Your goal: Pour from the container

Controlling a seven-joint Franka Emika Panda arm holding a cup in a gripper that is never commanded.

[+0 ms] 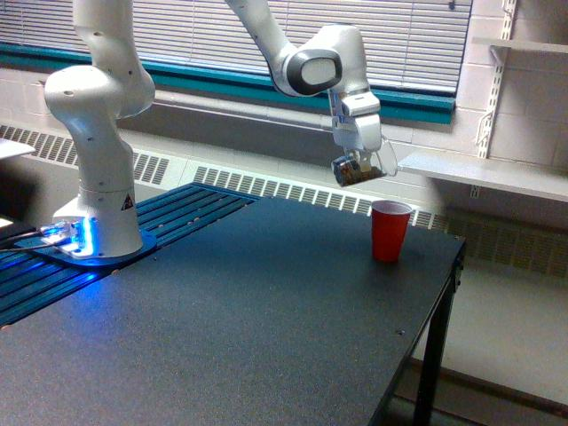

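Above table [266, 337]; container [353, 169] gripped in hand [362, 158].

The scene is evenly and rather dimly lit — daylight is filtered through the closed blinds [213, 35] behind the fingers [362, 162]. A blue glow is cast on the arm's base [84, 240], far below and beside them. Only a soft sheen is seen on the dark bench [248, 319]. Detail is slightly soft and grainy — the clear container [352, 170] is smeared.
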